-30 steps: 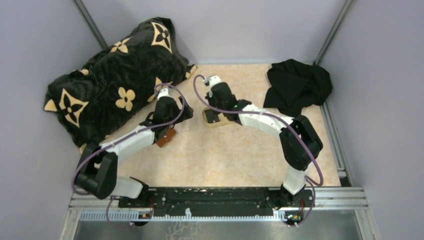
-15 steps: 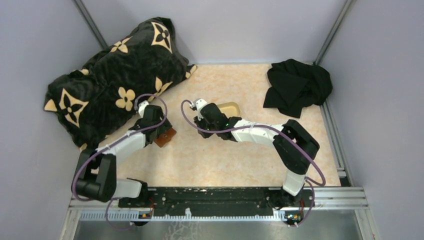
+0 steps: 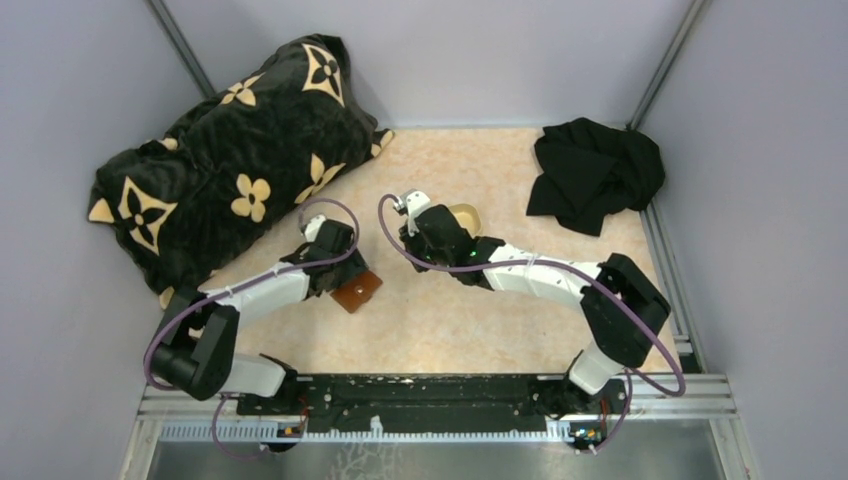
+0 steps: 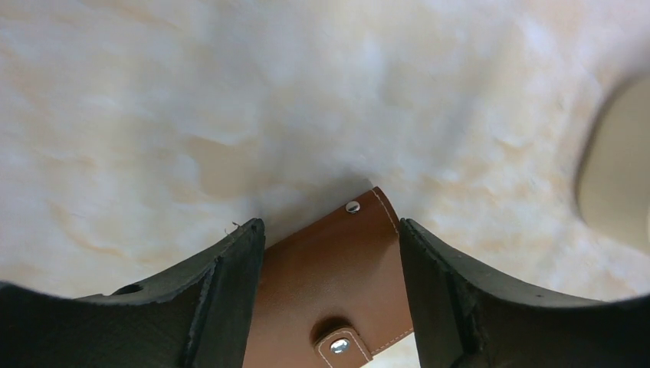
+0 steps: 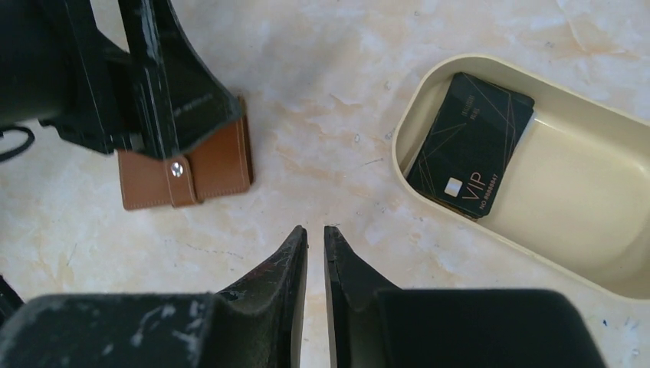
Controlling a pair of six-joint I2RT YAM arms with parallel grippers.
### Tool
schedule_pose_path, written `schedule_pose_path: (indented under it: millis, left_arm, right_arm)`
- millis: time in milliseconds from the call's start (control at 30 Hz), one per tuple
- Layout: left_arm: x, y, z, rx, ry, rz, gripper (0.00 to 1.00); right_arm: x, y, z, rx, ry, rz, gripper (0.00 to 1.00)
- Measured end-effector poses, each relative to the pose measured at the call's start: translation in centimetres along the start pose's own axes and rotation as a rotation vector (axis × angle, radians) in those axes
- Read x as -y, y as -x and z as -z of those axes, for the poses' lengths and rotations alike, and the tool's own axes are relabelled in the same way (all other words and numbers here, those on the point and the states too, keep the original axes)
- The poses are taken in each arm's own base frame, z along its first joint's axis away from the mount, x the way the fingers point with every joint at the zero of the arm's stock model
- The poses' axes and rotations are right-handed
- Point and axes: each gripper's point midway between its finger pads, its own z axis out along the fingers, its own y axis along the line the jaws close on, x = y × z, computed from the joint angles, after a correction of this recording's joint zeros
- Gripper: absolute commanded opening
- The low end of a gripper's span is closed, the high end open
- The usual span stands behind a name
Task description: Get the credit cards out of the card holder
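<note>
Card holder (image 3: pixel 359 293) flat, long axis diagonal

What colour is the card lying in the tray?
The card is black with fine gold lines; the right wrist view shows it best.

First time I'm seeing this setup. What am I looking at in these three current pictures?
Two robot arms are bolted at the near edge of a table. One picture looks down from above; the other two come from cameras on each wrist. The left gripper straddles a closed brown card holder. The right gripper is shut and empty, near a tan tray holding a black VIP card. A patterned pillow and a black cloth lie at the back.
</note>
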Motion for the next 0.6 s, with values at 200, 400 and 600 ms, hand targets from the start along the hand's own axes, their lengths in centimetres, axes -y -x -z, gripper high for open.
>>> schedule_pose_path:
  millis: [200, 400, 600]
  left_arm:
    - [4.3, -3.8, 1.7, -0.068, -0.124, 0.002, 0.77]
    - [5.6, -4.5, 2.5, -0.086, -0.148, 0.007, 0.9]
    - [5.2, -1.0, 3.6, -0.003, -0.143, -0.002, 0.95]
  right_arm:
    - [0.6, -1.0, 1.2, 0.0, -0.021, -0.002, 0.26]
    - [1.0, -3.7, 3.2, -0.013, -0.025, 0.012, 0.29]
    - [-1.5, -6.8, 4.2, -0.031, 0.034, 0.057, 0.0]
